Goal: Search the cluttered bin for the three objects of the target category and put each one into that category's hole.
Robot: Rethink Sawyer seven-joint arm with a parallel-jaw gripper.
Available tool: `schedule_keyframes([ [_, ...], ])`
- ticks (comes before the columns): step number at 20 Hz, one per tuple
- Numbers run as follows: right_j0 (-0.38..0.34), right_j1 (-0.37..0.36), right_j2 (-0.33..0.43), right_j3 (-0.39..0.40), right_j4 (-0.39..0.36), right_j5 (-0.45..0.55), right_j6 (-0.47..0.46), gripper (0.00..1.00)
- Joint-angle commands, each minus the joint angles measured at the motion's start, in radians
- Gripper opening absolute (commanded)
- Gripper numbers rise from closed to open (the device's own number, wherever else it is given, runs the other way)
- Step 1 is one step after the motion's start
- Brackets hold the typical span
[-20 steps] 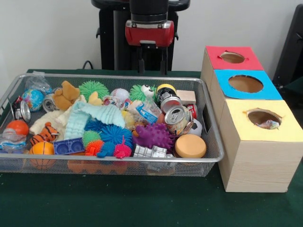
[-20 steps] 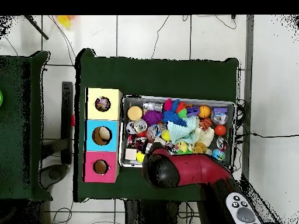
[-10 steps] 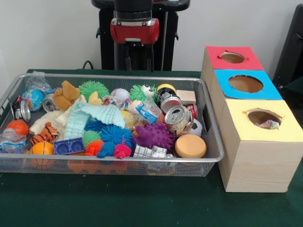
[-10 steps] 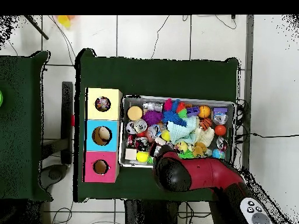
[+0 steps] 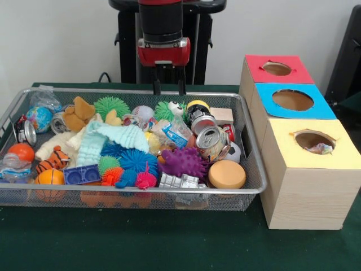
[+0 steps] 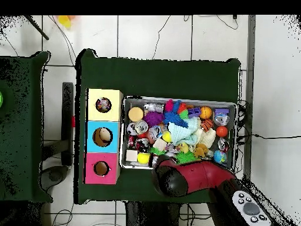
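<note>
While gripper hangs released, empty | wire-mesh bin holds spiky balls, crushed cans

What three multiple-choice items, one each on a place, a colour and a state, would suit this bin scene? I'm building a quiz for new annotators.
1. Where is the round tan sponge disc?
A. In the wire mesh bin's corner nearest the boxes
B. In a hole
C. On the cloth

2. Which colour tops the box whose hole shows an object in the front view?
A. Red
B. Blue
C. Yellow

3. The end effector is:
A. Gripping a can
B. Empty above the bin
C. Inside a hole

A: it lies there. C: the object shows there. B: nothing between its fingers.
</note>
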Motion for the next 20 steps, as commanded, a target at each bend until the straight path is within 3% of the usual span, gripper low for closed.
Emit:
schedule_keyframes([
  [1,-0.002,0.162,0.021,-0.105,-0.159,-0.094,-0.082,1.00],
  [5,-0.086,0.230,0.115,-0.133,-0.188,-0.023,-0.175,1.00],
  [12,-0.109,0.234,0.152,-0.131,-0.221,-0.002,-0.161,1.00],
  [16,-0.125,0.175,0.174,-0.106,-0.204,0.039,-0.165,1.00],
  [20,-0.128,0.046,0.181,-0.064,-0.164,0.060,-0.141,1.00],
])
